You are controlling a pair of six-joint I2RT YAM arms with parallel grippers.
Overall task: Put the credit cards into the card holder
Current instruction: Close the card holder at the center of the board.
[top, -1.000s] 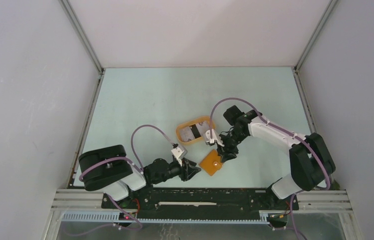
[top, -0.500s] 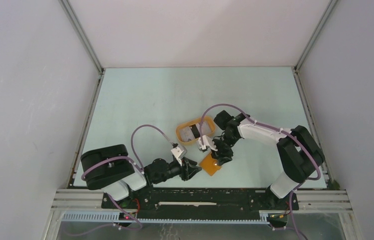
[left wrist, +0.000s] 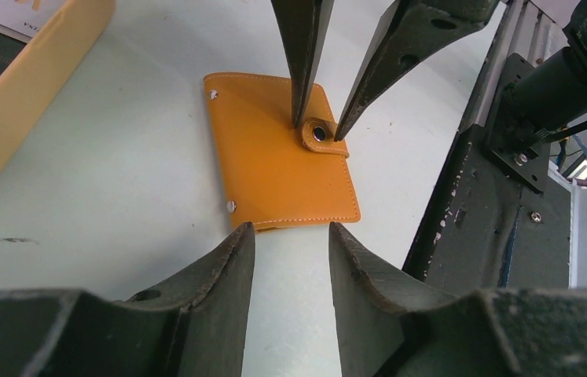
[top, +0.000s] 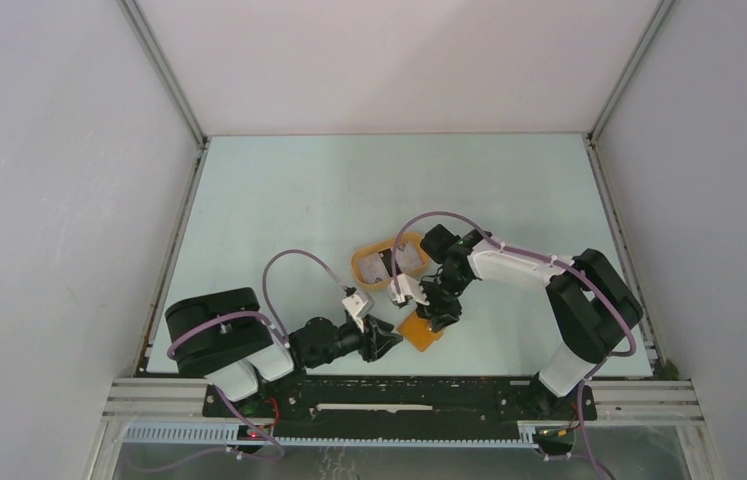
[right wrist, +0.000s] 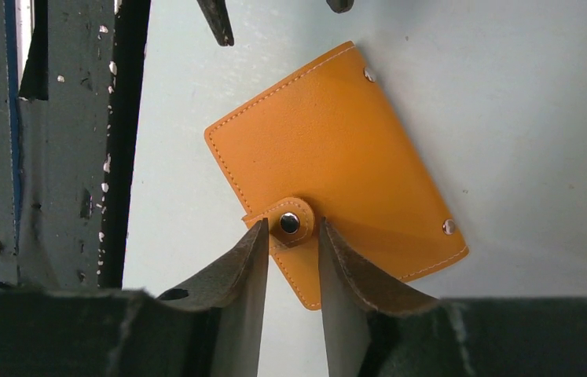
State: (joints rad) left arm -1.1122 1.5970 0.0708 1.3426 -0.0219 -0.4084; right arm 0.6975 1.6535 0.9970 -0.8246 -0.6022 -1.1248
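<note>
The orange card holder (top: 421, 333) lies shut on the table near the front edge, its snap tab (right wrist: 291, 223) fastened. My right gripper (right wrist: 292, 226) points down onto it, open, with one fingertip on each side of the snap tab and a narrow gap between them. My left gripper (left wrist: 290, 230) is low on the table, open, its tips just short of the card holder's (left wrist: 278, 161) near edge and nothing between them. The credit cards (top: 381, 267) lie in the orange tray (top: 358, 266) just behind the holder.
The tray's pale orange rim (left wrist: 34, 82) fills the upper left of the left wrist view. The dark metal base rail (left wrist: 502, 204) runs close beside the holder. The enclosure's white walls (top: 69, 200) close in the table on three sides.
My right arm has come down over the card holder, and its jaws have narrowed around the snap tab. The left arm and the holder have not moved.
</note>
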